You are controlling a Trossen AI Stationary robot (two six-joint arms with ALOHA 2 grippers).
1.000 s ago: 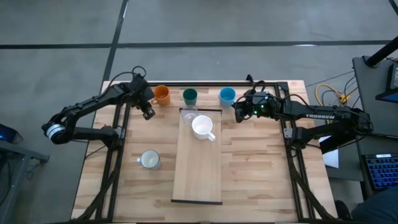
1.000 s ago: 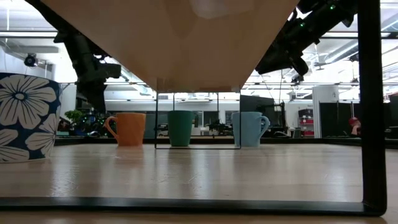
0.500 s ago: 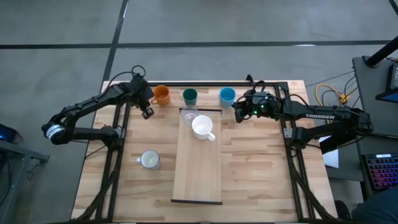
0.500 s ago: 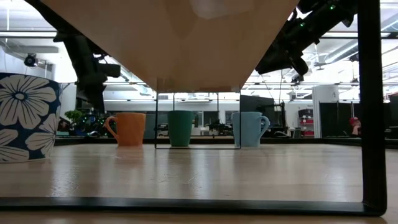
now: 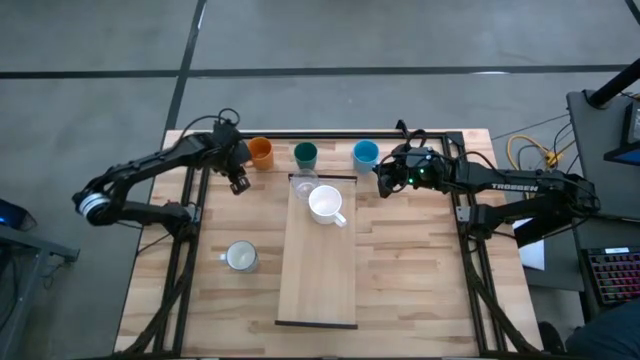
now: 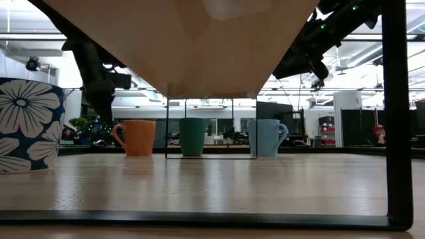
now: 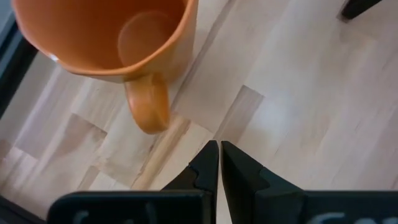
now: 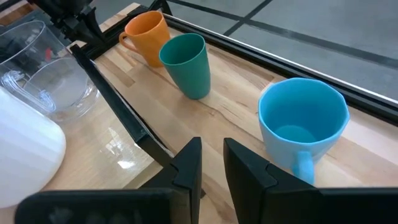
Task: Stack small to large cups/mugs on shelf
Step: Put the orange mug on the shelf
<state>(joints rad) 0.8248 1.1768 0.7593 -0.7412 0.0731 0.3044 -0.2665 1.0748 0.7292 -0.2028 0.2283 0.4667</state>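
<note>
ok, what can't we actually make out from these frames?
- Low view: the shelf fills the top, hiding the clear glass and white mug standing on it.
- Low view: the flowered mug is cut off by the picture's left edge.
- Left wrist view: the orange mug is cropped by the frame edge.
</note>
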